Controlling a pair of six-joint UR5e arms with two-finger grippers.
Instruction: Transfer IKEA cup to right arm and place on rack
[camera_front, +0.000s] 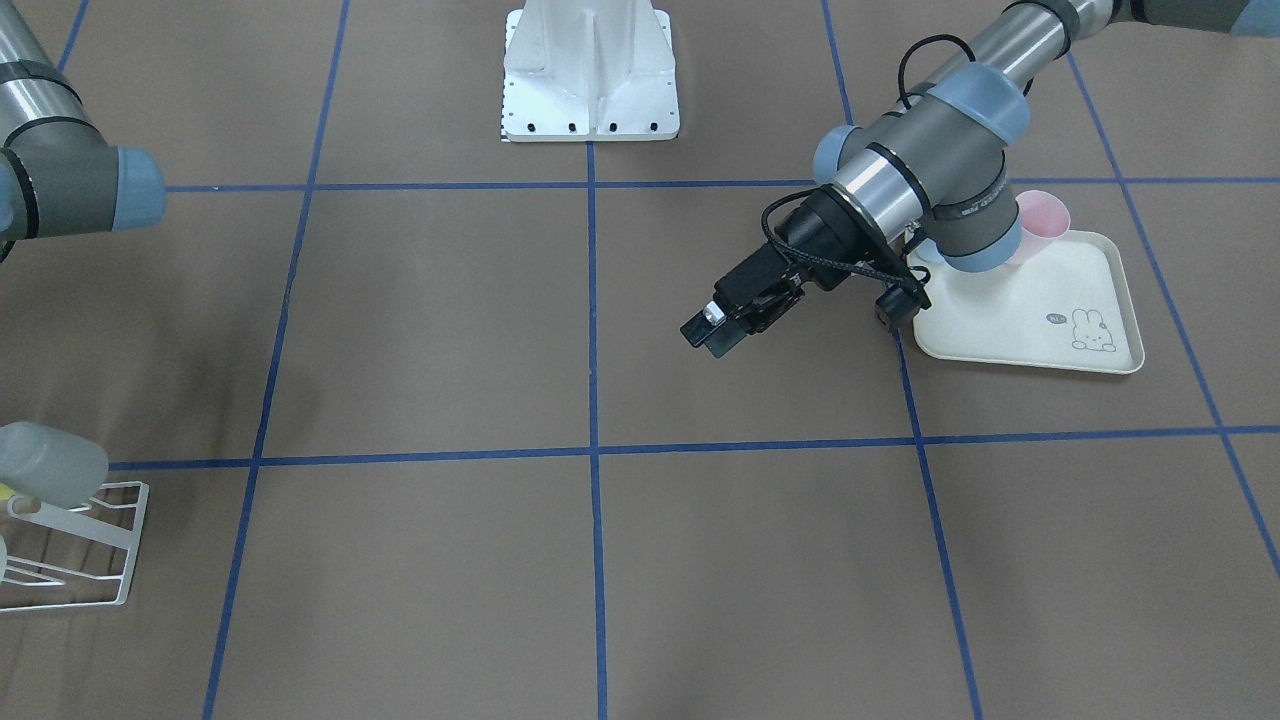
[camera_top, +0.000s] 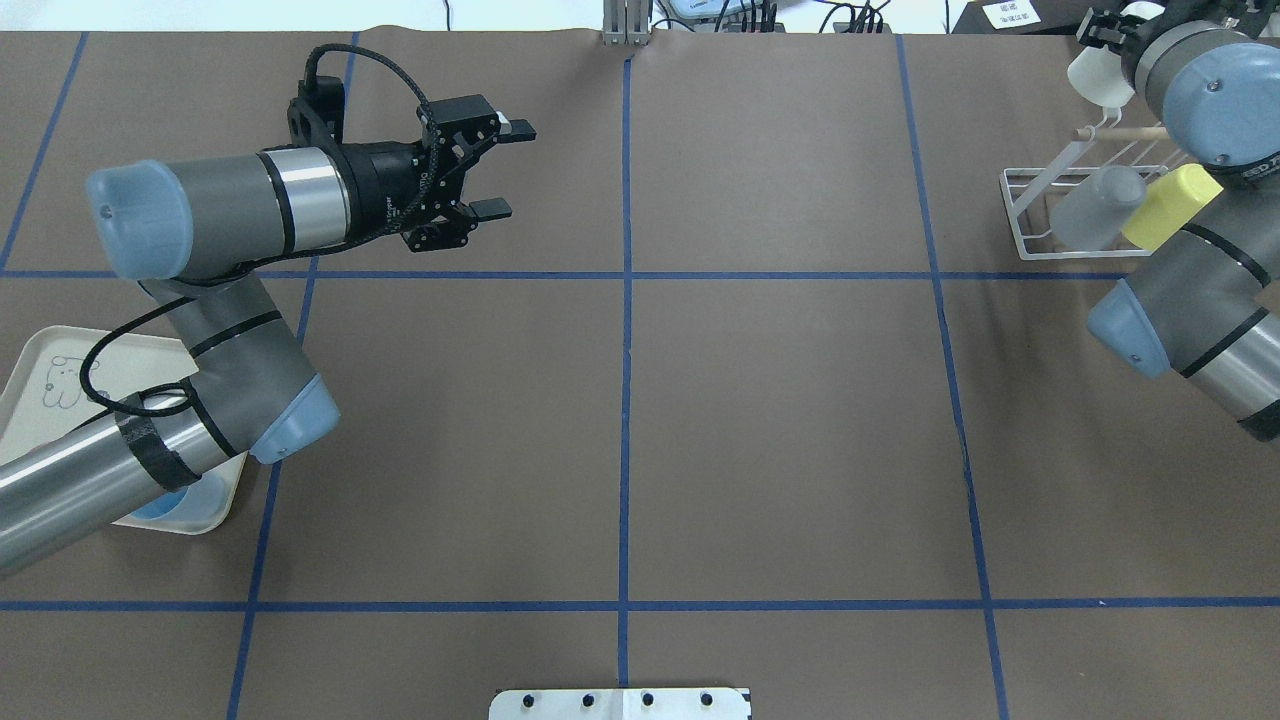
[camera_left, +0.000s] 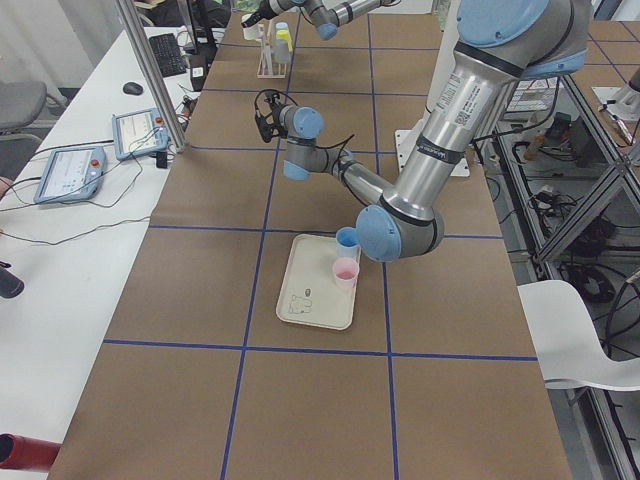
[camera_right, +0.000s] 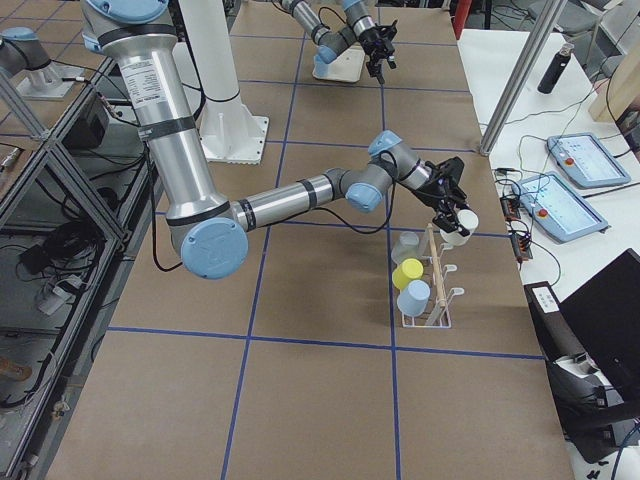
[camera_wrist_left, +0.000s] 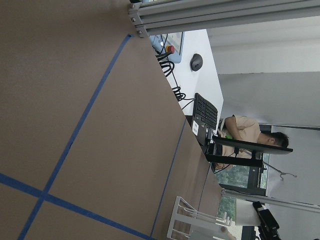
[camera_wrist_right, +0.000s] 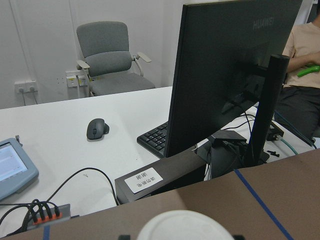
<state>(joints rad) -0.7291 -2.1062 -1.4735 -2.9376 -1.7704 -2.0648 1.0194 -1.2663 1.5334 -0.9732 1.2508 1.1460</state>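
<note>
**A:** What is the right gripper (camera_top: 1108, 48) carrying?

**B:** The IKEA cup (camera_top: 1093, 78), a smooth white tumbler. The fingers are closed on its sides, and the wrist view shows its round end between two black tips.

**A:** And the rack (camera_top: 1028, 222)?

**B:** Just below that gripper. It is thin white wire with a pale wooden rail. A frosted grey cup (camera_top: 1095, 205) and a glossy yellow cup (camera_top: 1170, 205) sit tipped on it, near the held cup but apart from it.

**A:** The left gripper (camera_top: 505, 170)?

**B:** Black and angular, jaws spread wide with nothing between them, above the matte brown table (camera_top: 780, 430) ruled with blue tape. Back past its wrist lies a cream tray (camera_front: 1040, 300) with rounded corners, and a pink cup (camera_front: 1045, 222) stands on it.
</note>
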